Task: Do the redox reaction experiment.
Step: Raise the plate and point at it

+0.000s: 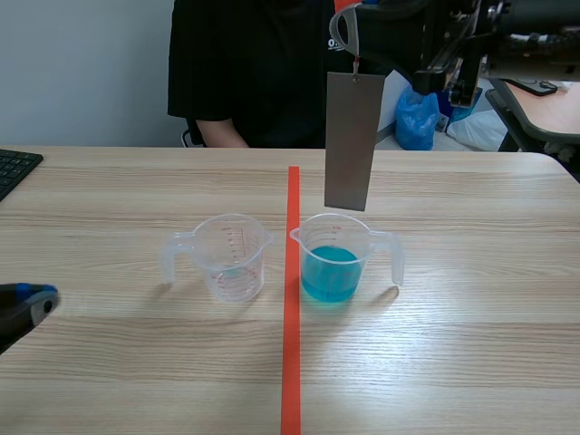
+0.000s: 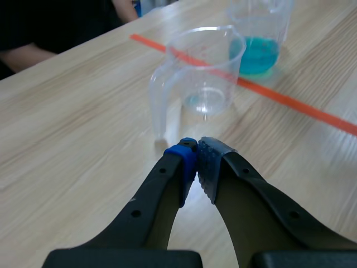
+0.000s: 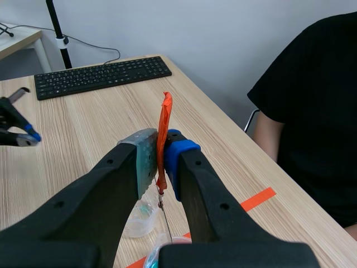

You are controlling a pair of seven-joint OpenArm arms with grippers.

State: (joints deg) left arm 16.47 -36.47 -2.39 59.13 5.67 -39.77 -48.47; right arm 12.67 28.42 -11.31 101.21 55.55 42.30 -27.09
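Note:
A grey metal strip (image 1: pixel 352 140) hangs upright from an orange tape tab (image 3: pixel 165 120), its lower end just above the clear beaker of blue liquid (image 1: pixel 333 263). My right gripper (image 3: pixel 161 156) is shut on that tab, raised high over the beaker (image 2: pixel 257 33). Left of the red line stands a clear beaker (image 1: pixel 231 258) that looks nearly empty. My left gripper (image 2: pixel 196 151) is shut on nothing, low over the table a little short of this beaker (image 2: pixel 205 72), and shows at the near left edge (image 1: pixel 36 304) in the scene view.
A person in black (image 1: pixel 254 63) sits across the table. A black keyboard (image 1: pixel 14 168) lies at the far left edge. A blue bag (image 1: pixel 417 118) and another desk stand behind the table's right end.

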